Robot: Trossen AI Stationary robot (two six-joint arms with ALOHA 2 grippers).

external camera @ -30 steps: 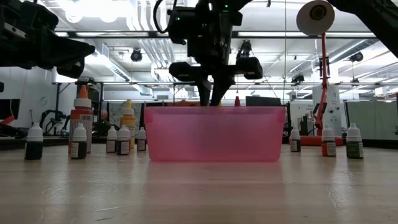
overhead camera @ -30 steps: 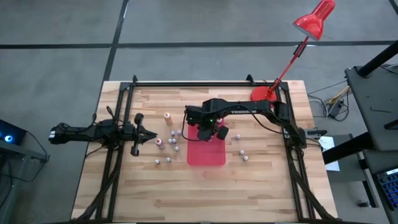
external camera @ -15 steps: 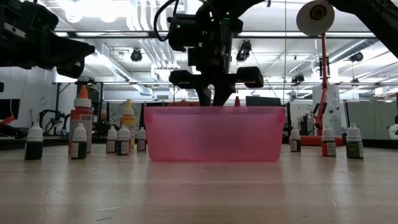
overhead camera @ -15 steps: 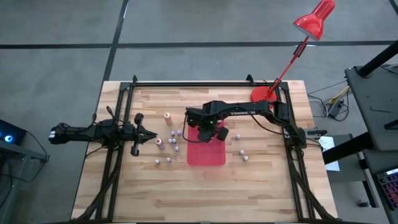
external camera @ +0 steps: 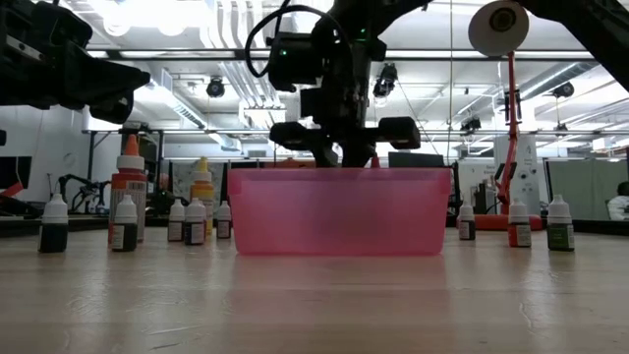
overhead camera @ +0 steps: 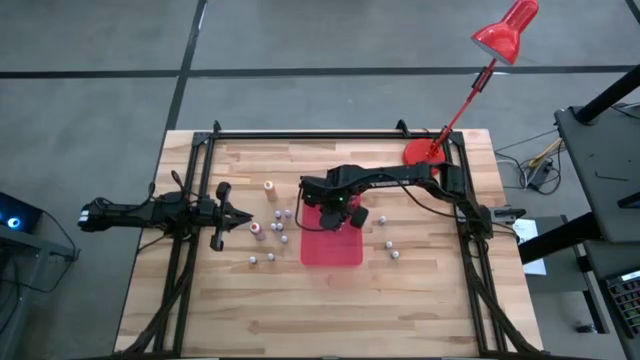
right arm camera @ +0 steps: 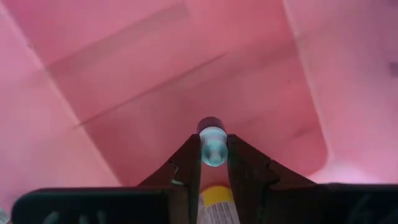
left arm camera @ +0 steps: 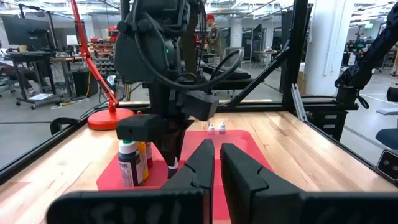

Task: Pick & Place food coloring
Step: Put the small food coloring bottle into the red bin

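My right gripper (right arm camera: 213, 148) points down into the flat red tray (overhead camera: 345, 252) at mid-table, shut on one tiny food coloring bottle (right arm camera: 213, 147) with a whitish cap. In the low view its fingers (external camera: 346, 155) dip behind the tray's wall (external camera: 339, 211). Several other food coloring bottles stand upright on the wood left (overhead camera: 257, 229) and right (overhead camera: 390, 246) of the tray. My left gripper (overhead camera: 240, 217) waits shut and level at the table's left, touching nothing. My right gripper pinches the bottle at its whitish cap (right arm camera: 213, 154) between the two fingers, coming from above and pointing down. The bottle hangs upright below the fingertips, inside the tray. Whether its bottom touches the tray floor I cannot tell.
A red desk lamp stands with its round base (overhead camera: 420, 152) on the far right corner, head (overhead camera: 507, 30) beyond the table. An orange bottle (overhead camera: 270, 188) stands far left of the tray. A yellow-topped bottle (right arm camera: 214, 198) shows behind my right fingers. Black frame rails (overhead camera: 330, 133) border the table.
My right gripper has gone down toward the tray with the bottle, staying shut on it and still pointing down; its fingers now reach lower behind the tray's wall.
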